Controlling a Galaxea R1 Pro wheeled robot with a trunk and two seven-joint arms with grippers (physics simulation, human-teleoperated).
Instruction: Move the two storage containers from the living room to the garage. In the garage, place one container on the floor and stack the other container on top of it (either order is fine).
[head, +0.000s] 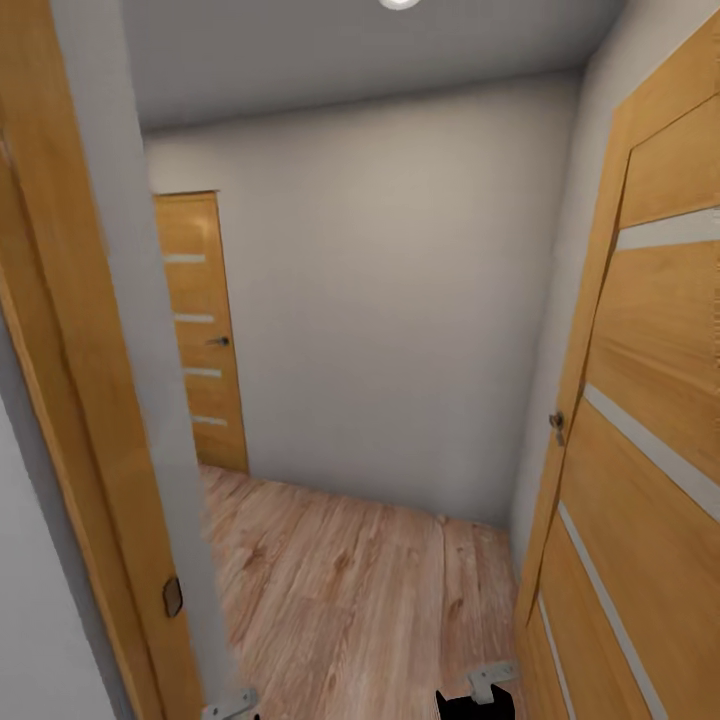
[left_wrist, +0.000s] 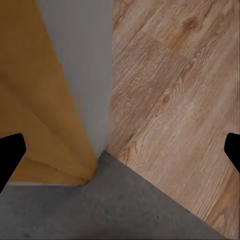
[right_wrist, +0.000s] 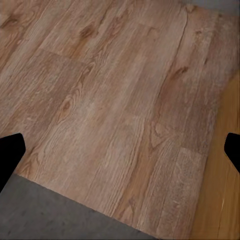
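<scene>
The two storage containers are out of view. In the left wrist view my left gripper (left_wrist: 120, 155) is open, its black fingertips (left_wrist: 10, 155) far apart with nothing between them. It hangs over the seam where dark grey concrete floor (left_wrist: 100, 210) meets light wood planks (left_wrist: 175, 100). My right gripper (right_wrist: 120, 155) is open and empty too, above wood planks (right_wrist: 115, 90) with a strip of concrete (right_wrist: 45, 215) at the near edge.
I face a small hallway with a wood-plank floor (head: 350, 580) and a plain white wall (head: 400, 300). A wooden door frame and grey wall edge (head: 130, 380) stand close on the left. An open wood-panelled door (head: 640, 450) is close on the right, and a shut door (head: 200, 330) is at the far left.
</scene>
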